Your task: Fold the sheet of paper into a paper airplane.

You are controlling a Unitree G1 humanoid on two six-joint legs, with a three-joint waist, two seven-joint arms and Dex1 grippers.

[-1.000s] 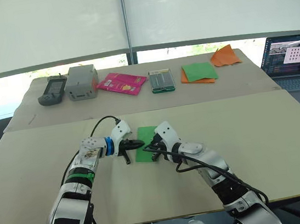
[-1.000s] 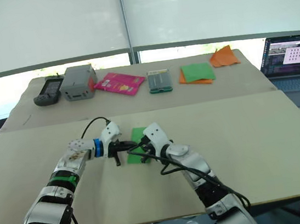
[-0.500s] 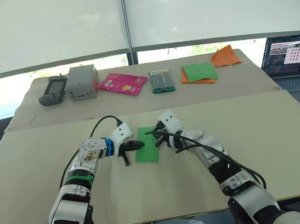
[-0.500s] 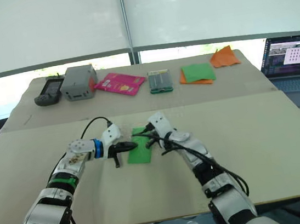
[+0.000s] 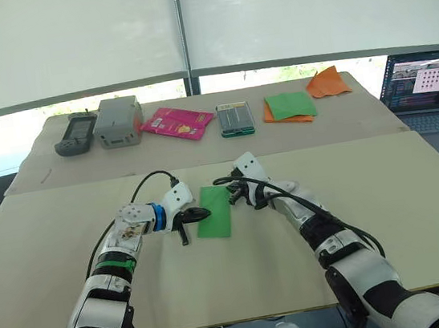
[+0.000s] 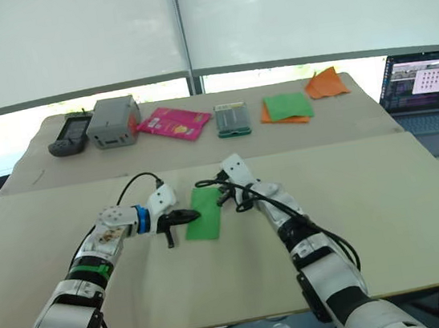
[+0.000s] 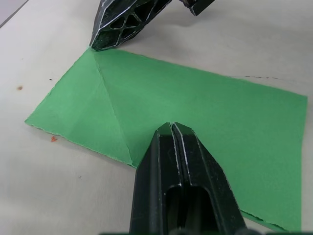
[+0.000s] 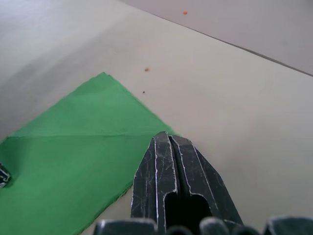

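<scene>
Since a second ago your right gripper (image 5: 232, 195) has moved from the paper's (image 5: 214, 212) near right edge to its far corner. The left gripper (image 5: 201, 212), closed, is at the left edge mid-table; the right's also closed. Neither is holding a fold down.

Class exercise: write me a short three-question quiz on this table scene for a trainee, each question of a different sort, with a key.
1. True or false: the green paper lies flat on the table.
2. Which tool's tip rests at the paper's far corner? A) left tool B) right tool
3. Fill in: beyond the green-and-orange stack lies an orange ____ paper piece.

Key: 1 true; 2 B; 3 pointed.
</scene>
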